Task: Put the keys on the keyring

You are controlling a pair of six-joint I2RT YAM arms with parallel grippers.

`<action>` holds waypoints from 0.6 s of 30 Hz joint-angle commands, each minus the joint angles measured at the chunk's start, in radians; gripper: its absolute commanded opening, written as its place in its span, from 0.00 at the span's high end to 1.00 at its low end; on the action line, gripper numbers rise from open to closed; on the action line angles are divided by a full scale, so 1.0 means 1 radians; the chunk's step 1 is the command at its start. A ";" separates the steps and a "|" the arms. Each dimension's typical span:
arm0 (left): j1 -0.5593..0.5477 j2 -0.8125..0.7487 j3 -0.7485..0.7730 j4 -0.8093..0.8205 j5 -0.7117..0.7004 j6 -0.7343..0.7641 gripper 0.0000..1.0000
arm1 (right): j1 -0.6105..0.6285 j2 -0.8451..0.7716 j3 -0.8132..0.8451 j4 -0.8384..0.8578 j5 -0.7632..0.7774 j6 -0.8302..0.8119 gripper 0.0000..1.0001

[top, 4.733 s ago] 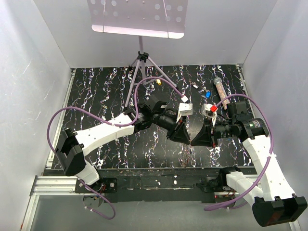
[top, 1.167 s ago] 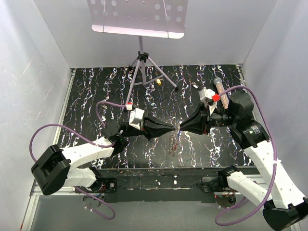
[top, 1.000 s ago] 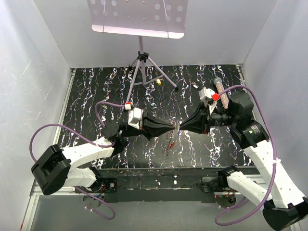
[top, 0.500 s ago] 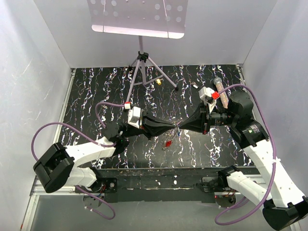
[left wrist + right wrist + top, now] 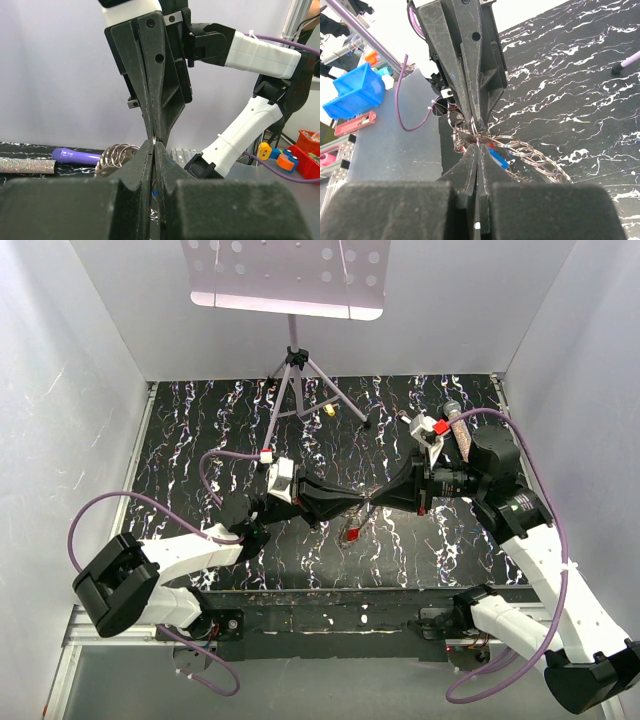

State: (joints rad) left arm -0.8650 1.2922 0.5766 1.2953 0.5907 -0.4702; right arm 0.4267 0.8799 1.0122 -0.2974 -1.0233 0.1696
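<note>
Overhead, two claws meet tip to tip above the black marbled surface (image 5: 200, 440), just toward 4 o'clock of its centre. The left claw (image 5: 361, 504), reaching in from 9 o'clock, is closed tight on the thin wire of the keyring (image 5: 530, 152). The right claw (image 5: 377, 504), from 3 o'clock, is closed too and touches the same wire; whether it grips it is unclear. A blue key (image 5: 498, 158) and a red key (image 5: 352, 534) hang among the loops at 6 o'clock of the tips.

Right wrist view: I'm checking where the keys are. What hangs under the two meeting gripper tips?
The keyring hangs in linked loops below the left gripper and right gripper, with a blue key among them. What the tips pinch is the thin wire of the keyring.
</note>
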 commanded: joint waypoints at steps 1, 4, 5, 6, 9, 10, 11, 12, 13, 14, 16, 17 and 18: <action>0.003 0.007 -0.003 0.167 -0.048 -0.027 1.00 | 0.004 0.011 -0.011 0.064 0.017 0.073 0.99; 0.003 0.006 -0.006 0.177 -0.061 -0.028 1.00 | 0.003 0.021 -0.014 0.058 0.028 0.087 0.99; 0.003 0.005 -0.007 0.179 -0.065 -0.027 1.00 | 0.003 0.022 -0.014 0.060 0.029 0.091 0.99; 0.003 0.004 -0.011 0.180 -0.069 -0.025 1.00 | 0.003 0.022 -0.015 0.058 0.034 0.093 0.99; 0.004 -0.002 -0.011 0.183 -0.081 -0.021 1.00 | 0.003 0.025 -0.023 0.058 0.043 0.100 0.99; 0.004 -0.005 -0.011 0.186 -0.086 -0.021 1.00 | 0.000 0.025 -0.026 0.057 0.046 0.100 0.99; 0.006 -0.007 -0.011 0.191 -0.089 -0.021 1.00 | 0.001 0.024 -0.027 0.055 0.046 0.100 0.99; 0.006 -0.008 -0.011 0.196 -0.092 -0.024 1.00 | 0.001 0.025 -0.032 0.052 0.049 0.100 0.99; 0.009 -0.008 -0.011 0.202 -0.094 -0.027 1.00 | 0.000 0.024 -0.034 0.052 0.052 0.100 0.99; 0.011 -0.008 -0.009 0.203 -0.095 -0.028 1.00 | 0.000 0.024 -0.037 0.052 0.054 0.102 0.99; 0.014 -0.011 -0.007 0.205 -0.095 -0.031 1.00 | -0.005 0.025 -0.038 0.050 0.057 0.103 0.99; 0.014 -0.013 -0.009 0.209 -0.098 -0.034 1.00 | -0.006 0.025 -0.038 0.050 0.058 0.105 0.99; 0.015 -0.013 -0.008 0.213 -0.100 -0.038 1.00 | -0.009 0.024 -0.040 0.049 0.060 0.105 0.99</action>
State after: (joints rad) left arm -0.8589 1.3056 0.5636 1.2942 0.5335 -0.4957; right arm 0.4259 0.9054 0.9817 -0.2703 -0.9771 0.2638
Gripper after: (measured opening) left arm 0.013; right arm 0.022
